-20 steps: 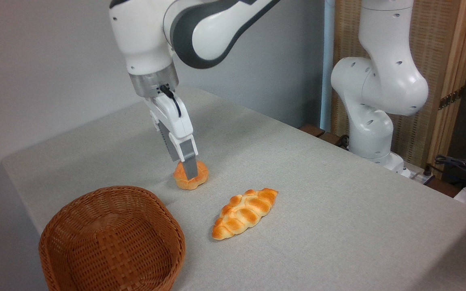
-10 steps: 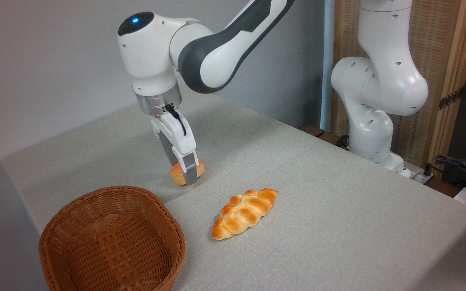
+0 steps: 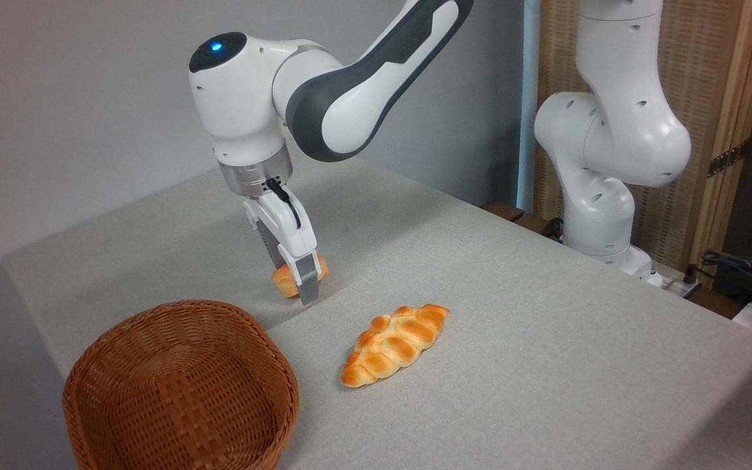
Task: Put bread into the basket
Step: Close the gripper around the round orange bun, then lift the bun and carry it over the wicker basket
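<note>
Looked like a robotics lab: white Franka arm (image 3: 604,143) bolted beside a grey cloth-covered worktop (image 3: 546,365), bare grey wall (image 3: 56,98), woven folding screen (image 3: 709,78), cables (image 3: 735,264) trailing behind.

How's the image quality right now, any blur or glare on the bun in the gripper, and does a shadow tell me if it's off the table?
Fixed camera: sharp, even soft light, no glare. The bun is partly hidden behind the gripper finger; only faint, diffuse shading on the table below, so clearance is hard to judge. The basket and the braided loaf are clear.
</note>
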You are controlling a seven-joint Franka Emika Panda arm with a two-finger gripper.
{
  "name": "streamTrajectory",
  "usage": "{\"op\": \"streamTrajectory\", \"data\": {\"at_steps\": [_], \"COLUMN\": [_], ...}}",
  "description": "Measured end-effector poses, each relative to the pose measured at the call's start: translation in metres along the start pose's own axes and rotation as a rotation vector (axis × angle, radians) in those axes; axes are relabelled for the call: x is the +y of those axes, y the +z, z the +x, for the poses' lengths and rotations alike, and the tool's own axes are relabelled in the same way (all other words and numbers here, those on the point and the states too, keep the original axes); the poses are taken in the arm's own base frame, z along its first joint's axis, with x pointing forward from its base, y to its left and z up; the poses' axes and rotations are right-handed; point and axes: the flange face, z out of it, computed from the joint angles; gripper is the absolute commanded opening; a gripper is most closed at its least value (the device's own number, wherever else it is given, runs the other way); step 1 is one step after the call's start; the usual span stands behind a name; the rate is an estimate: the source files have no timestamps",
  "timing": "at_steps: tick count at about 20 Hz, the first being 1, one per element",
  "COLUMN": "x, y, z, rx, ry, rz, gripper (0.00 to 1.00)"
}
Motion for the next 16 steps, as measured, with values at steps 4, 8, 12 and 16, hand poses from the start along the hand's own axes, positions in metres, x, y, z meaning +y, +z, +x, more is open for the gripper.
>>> {"op": "streamTrajectory", "data": {"at_steps": [4,8,12,16], "x": [0.0002,0.0004,0.0003,0.0002], "y": [0.0001,0.0005,0.0011,0.0017], "z": [0.0002,0.0003,0.0004,0.0005], "rx": [0.000,-0.001,-0.002,-0.003], "ry": [0.001,0.002,0.003,0.003], "rz": [0.000,-0.001,-0.002,-0.003], "gripper": [0.35,0.32,0.32,0.31]}}
